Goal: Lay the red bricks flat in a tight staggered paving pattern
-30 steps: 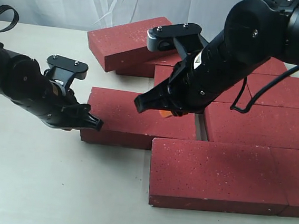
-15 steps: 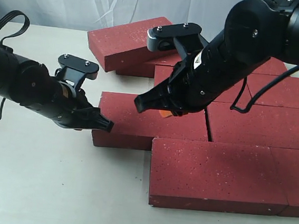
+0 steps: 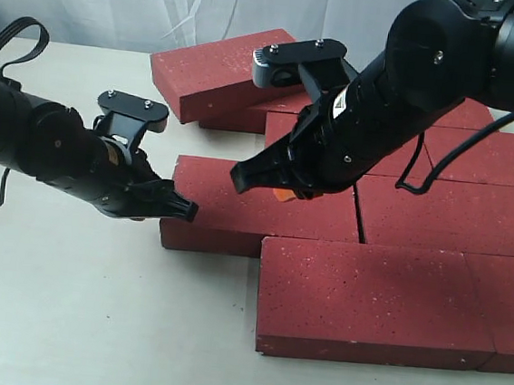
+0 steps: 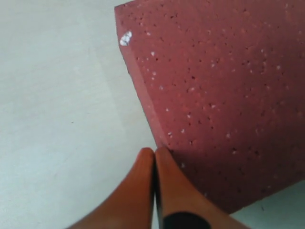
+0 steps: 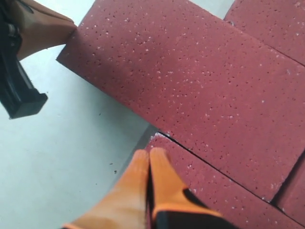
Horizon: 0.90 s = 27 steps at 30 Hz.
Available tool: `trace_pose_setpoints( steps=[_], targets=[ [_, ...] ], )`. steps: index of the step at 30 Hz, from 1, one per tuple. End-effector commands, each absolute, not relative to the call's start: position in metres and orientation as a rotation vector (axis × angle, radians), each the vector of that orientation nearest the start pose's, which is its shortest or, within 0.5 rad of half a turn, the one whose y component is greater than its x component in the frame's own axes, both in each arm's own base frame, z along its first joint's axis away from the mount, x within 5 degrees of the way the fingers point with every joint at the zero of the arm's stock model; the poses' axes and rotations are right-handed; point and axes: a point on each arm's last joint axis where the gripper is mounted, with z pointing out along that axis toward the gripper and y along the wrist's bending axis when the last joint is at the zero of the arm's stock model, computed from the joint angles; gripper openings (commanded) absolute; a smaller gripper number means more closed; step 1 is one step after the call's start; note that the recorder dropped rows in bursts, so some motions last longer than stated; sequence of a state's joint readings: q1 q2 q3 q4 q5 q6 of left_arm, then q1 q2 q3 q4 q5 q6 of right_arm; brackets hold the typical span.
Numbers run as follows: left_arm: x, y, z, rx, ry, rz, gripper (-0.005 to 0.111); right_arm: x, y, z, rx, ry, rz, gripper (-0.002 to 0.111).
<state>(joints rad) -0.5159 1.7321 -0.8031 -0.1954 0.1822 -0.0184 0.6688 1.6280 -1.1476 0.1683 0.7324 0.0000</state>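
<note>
Left fingers [image 4: 137, 191], pinched shut and empty, touch the end of the middle brick [image 3: 264, 213]; right fingers [image 5: 167, 183] hover closed above it. Front rows [image 3: 374, 299] look tight and staggered; one back brick [image 3: 215, 75] sits propped on another, unplaced.

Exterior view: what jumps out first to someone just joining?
The bulky right arm fills the upper right, with the shut right hand low over the middle-row brick. At left, the shut left hand touches that brick's end. Behind, a tilted brick leans on another.
</note>
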Motion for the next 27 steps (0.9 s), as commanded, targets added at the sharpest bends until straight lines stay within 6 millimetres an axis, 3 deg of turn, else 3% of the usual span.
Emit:
trace_pose_setpoints(
  steps=[1,27],
  targets=[
    [0.2738,-0.1608,0.1473,0.386,2.569,-0.325,0.0,0.2567,0.2158,0.2491,-0.76,2.611,0.396,-0.001],
    [0.2693,-0.1635,0.142,0.152,2.671,-0.433,0.0,0.2584,0.2168,0.2483,-0.754,2.598,0.399,-0.001]
  ],
)
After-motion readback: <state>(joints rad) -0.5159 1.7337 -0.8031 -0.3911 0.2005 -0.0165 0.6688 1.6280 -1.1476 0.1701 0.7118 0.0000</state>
